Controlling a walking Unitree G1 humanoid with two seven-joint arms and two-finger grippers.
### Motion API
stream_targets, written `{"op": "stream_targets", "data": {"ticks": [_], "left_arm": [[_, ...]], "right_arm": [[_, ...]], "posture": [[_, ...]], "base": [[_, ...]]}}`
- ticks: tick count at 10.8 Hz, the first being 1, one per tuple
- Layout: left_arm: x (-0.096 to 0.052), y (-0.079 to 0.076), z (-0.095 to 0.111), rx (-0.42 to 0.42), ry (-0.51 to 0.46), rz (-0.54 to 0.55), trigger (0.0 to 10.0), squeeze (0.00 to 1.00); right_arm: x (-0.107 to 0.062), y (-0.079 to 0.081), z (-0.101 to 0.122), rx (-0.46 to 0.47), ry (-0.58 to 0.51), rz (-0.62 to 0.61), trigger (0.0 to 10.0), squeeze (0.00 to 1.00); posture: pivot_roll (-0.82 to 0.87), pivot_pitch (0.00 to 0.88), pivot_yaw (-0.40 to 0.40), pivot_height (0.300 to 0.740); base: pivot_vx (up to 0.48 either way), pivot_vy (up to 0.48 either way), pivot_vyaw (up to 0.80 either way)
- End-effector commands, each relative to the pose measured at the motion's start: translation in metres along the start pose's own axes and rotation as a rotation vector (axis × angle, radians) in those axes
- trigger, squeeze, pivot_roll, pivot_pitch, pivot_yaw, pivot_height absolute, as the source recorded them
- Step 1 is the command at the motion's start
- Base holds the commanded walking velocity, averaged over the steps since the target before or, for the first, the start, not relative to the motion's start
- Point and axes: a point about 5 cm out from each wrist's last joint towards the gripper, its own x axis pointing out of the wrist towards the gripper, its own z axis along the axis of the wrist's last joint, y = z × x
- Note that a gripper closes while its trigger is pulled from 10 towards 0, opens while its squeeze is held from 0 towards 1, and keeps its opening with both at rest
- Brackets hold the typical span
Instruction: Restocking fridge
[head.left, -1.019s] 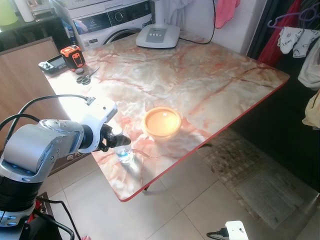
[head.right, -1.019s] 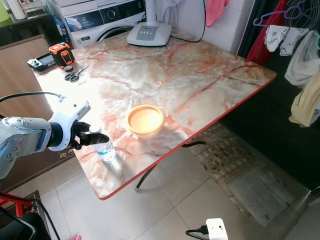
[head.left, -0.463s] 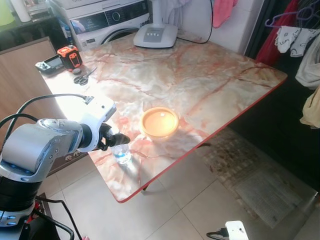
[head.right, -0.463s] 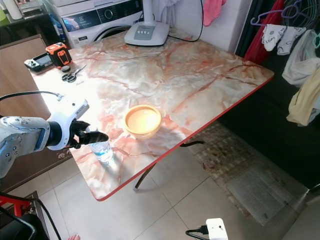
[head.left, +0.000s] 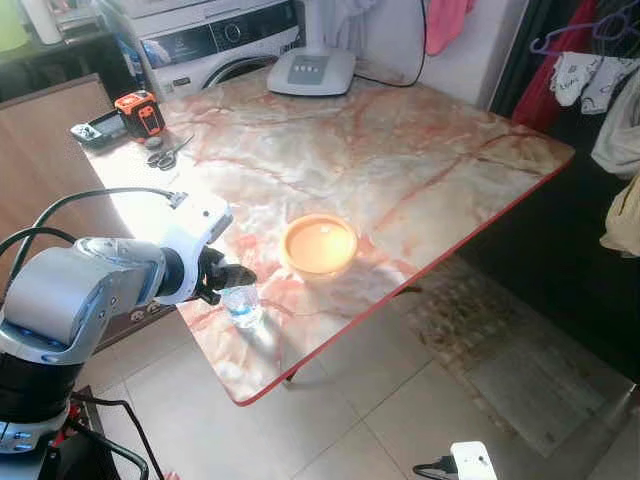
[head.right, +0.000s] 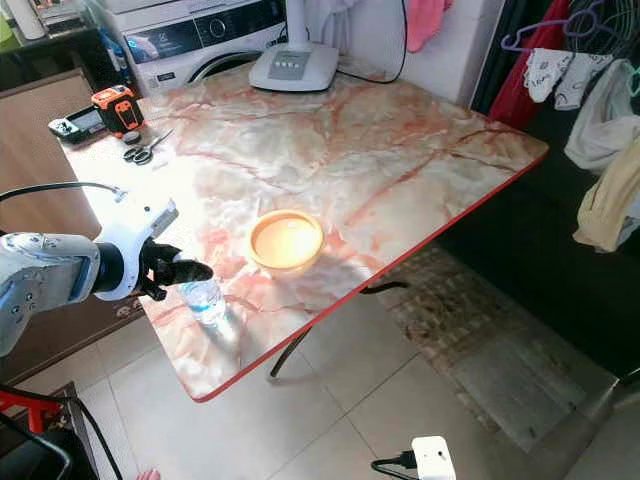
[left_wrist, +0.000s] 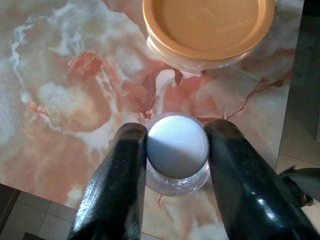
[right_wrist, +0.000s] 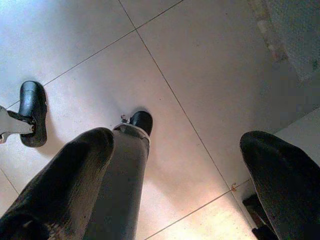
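A small clear water bottle (head.left: 241, 305) with a white cap (left_wrist: 177, 140) stands upright near the marble table's (head.left: 400, 150) front left corner. My left gripper (head.left: 238, 273) reaches in from the left at cap height. In the left wrist view its two black fingers (left_wrist: 125, 170) press against either side of the cap, shut on it. A tan bowl with an orange lid (head.left: 320, 246) sits just beyond the bottle, apart from it. My right gripper (right_wrist: 182, 145) hangs idle over the tiled floor with its fingers open.
Scissors (head.left: 168, 155), an orange tape measure (head.left: 140, 112) and a dark handheld device (head.left: 95, 130) lie at the table's far left. A white fan base (head.left: 312, 70) stands at the back. Clothes (head.left: 610, 90) hang at the right. A white adapter (head.left: 468, 458) lies on the floor.
My left gripper's fingers were already at both sides of the bottle's cap and have closed on it. The view has shifted slightly; bottle and bowl stay where they were.
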Motion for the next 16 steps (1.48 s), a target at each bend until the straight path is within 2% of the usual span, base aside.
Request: {"op": "stream_targets", "data": {"ticks": [1,3,5,7,9,10,12,13,14,15,16], "left_arm": [[-0.003,0.003,0.0,-0.004,-0.001,0.028,0.0,0.0],[-0.003,0.004,-0.002,-0.01,0.01,0.038,0.0,0.0],[-0.005,0.013,-0.006,-0.058,0.013,0.109,0.0,0.0],[-0.007,0.014,-0.007,-0.07,0.009,0.134,0.0,0.0],[-0.012,0.022,0.006,-0.063,-0.078,0.236,0.0,0.0],[-0.016,0.025,0.014,-0.054,-0.123,0.297,10.0,0.0],[-0.027,0.028,0.028,-0.026,-0.325,0.51,10.0,0.0],[-0.026,0.031,0.024,0.012,-0.407,0.657,10.0,0.0],[-0.024,0.029,0.016,0.041,-0.461,0.735,10.0,0.0],[-0.024,0.023,0.007,-0.002,-0.494,0.743,10.0,0.0],[-0.027,0.019,-0.001,0.102,-0.535,0.846,10.0,0.0]], "right_arm": [[0.0,0.002,-0.002,-0.006,0.002,0.006,10.0,0.0],[0.0,0.002,-0.001,-0.007,0.002,0.007,10.0,0.0],[0.0,0.002,-0.002,0.0,0.003,0.01,10.0,0.0],[0.0,0.002,-0.002,0.001,0.004,0.009,10.0,0.0],[0.0,0.002,-0.002,0.001,0.003,0.009,10.0,0.0],[0.0,0.002,-0.002,0.002,0.003,0.009,10.0,0.0],[0.0,0.0,-0.002,-0.004,0.004,0.01,10.0,0.0],[0.0,0.0,-0.002,-0.009,0.007,0.011,10.0,0.0],[-0.001,-0.001,-0.003,-0.008,0.008,0.011,10.0,0.0],[-0.001,-0.002,-0.003,-0.007,0.007,0.01,10.0,0.0],[-0.001,-0.003,-0.003,-0.006,0.005,0.008,10.0,0.0]], "posture": [[0.15,0.074,0.019,0.74],[0.16,0.073,0.021,0.74],[0.16,0.075,0.018,0.74],[0.17,0.077,0.013,0.74],[0.16,0.075,0.008,0.74],[0.16,0.073,0.007,0.74],[0.18,0.077,-0.006,0.74],[0.18,0.078,-0.01,0.74],[0.17,0.078,-0.013,0.74],[0.17,0.081,-0.016,0.74],[0.18,0.086,-0.023,0.74]], "base": [[0.0,0.0,0.0],[0.0,0.0,0.0],[0.0,0.0,0.0],[0.0,0.0,0.0],[0.0,0.0,0.0],[0.0,0.0,0.0],[0.0,0.0,0.0],[0.0,0.0,0.0],[0.0,0.0,0.0],[0.0,0.0,0.0],[0.0,0.0,0.0]]}}
